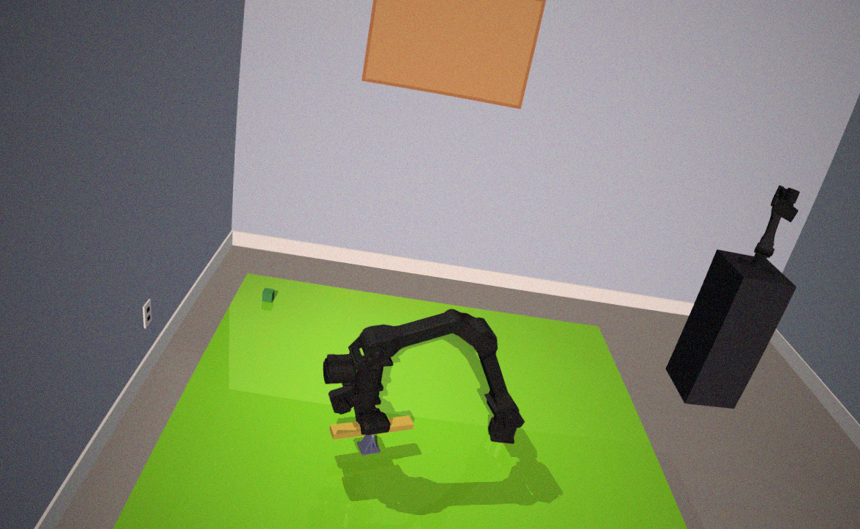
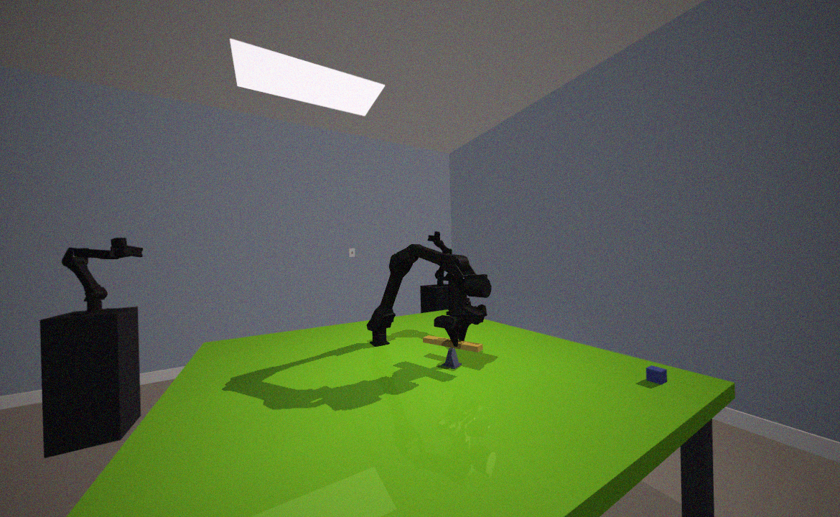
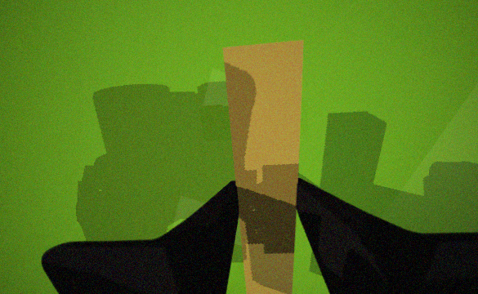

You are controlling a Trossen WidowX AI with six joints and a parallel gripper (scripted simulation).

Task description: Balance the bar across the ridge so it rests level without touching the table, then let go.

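My gripper (image 1: 373, 424) (image 2: 454, 341) (image 3: 265, 186) is shut on the tan wooden bar (image 1: 342, 430) (image 2: 472, 347) (image 3: 268, 106) near its middle. The bar is held roughly level, just above the small blue-grey ridge (image 1: 368, 445) (image 2: 451, 360), which stands on the green table (image 1: 538, 421) (image 2: 538, 411) (image 3: 59, 61). In the top and exterior views the ridge sits right under the gripper and the bar's middle. I cannot tell whether the bar touches the ridge's top. In the wrist view the bar hides the ridge.
A small green cube (image 1: 267, 296) sits at the table's far left corner; in the exterior view it looks dark blue (image 2: 655, 374) near the table's right edge. Black pedestals (image 1: 725, 328) (image 2: 89, 379) with small black robot arms on them stand on the floor beside the table.
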